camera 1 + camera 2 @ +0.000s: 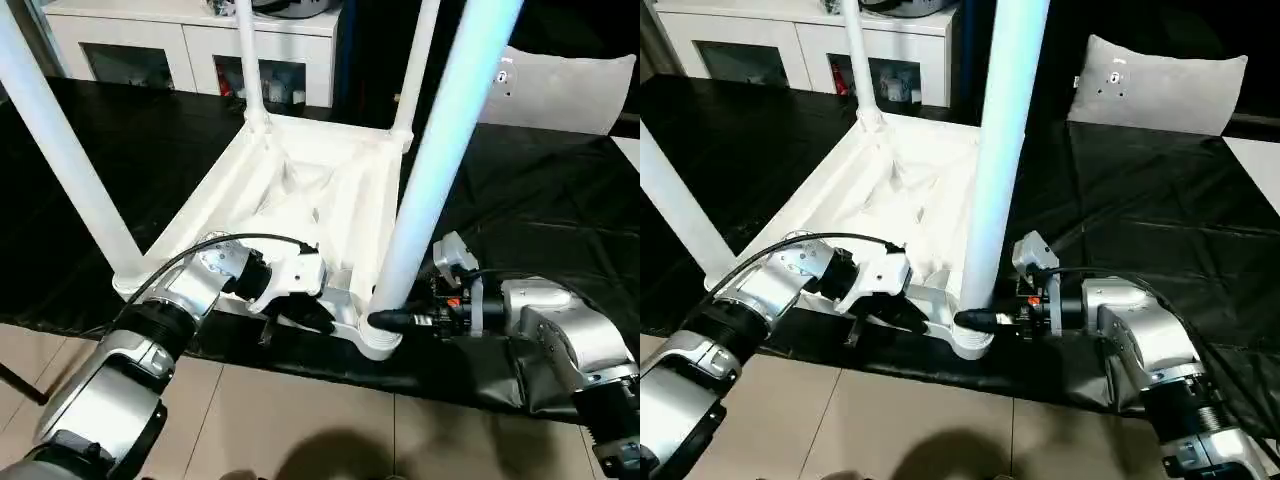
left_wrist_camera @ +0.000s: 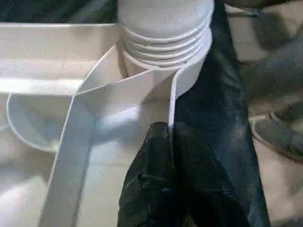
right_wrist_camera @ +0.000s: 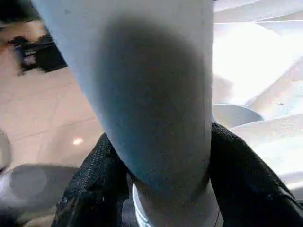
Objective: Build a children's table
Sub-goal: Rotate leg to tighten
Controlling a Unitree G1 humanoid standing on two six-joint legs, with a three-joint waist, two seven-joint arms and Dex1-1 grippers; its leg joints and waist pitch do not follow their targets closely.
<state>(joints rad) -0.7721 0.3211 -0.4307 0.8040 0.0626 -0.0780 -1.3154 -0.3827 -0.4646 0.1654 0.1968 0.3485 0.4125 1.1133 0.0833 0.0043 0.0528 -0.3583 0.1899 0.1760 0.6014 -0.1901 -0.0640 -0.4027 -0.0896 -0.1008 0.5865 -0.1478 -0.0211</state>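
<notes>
**Upside-down kids' table, all four legs standing, both grippers down at the near corner**

So the tabletop (image 1: pixel 300 195) is lying flipped, ribbed underside up, on a bench covered in black sheeting (image 1: pixel 540 190), with its near edge right at the bench's front edge. Four white legs stick up out of the corner sockets: the near right leg (image 1: pixel 440 150) is the big one in front, the near left leg (image 1: pixel 60 140) leans off toward the left side, and the two far legs (image 1: pixel 250 60) are at the back corners.

The right gripper (image 1: pixel 385 320) comes in from the right at the very base of the near right leg, just above the socket (image 1: pixel 380 340). Its jaws are wrapped around the tube, one black finger (image 3: pixel 90 184) on each side, touching it in the right wrist view.

The left gripper (image 1: pixel 300 310) is at the near rim of the tabletop, just left of that same socket. Its jaws are pressed together, pinching the thin rim wall (image 2: pixel 171 101). The left wrist view also shows the ridged collar (image 2: pixel 163 38) of the leg seated in the socket.

Behind the bench there's a white cabinet (image 1: pixel 190 45) with glass doors, and a grey cushion (image 1: pixel 1160 85) off to the far right. Tiled floor (image 1: pixel 300 420) below the bench's front edge.
</notes>
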